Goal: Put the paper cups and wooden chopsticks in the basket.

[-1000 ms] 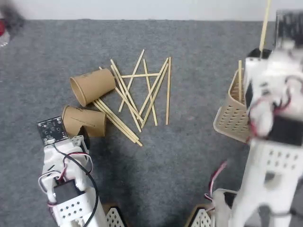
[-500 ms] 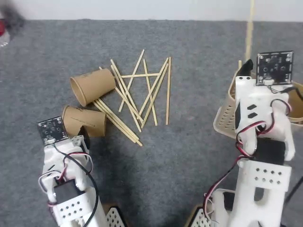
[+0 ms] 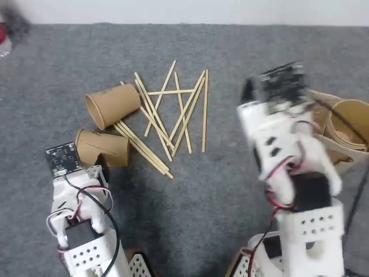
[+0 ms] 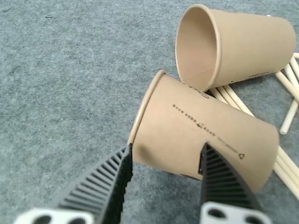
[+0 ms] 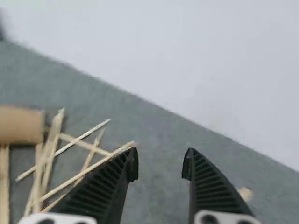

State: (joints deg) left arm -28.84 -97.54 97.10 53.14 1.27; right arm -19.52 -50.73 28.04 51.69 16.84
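Two brown paper cups lie on their sides on the grey carpet: the upper cup and the lower cup. My left gripper is open with its jaws at the near side of the lower cup. Several wooden chopsticks lie crossed just right of the cups. My right gripper is open and holds nothing; it hangs above the carpet to the right of the chopsticks. The right arm hides most of the basket, in which a paper cup sits.
A white wall borders the carpet at the far side. Bare carpet lies between the two arm bases. A small red and clear object sits at the far left corner.
The right arm has swung left from over the basket toward the chopstick pile. The chopstick it held upright is gone from its jaws. The left arm has kept still.
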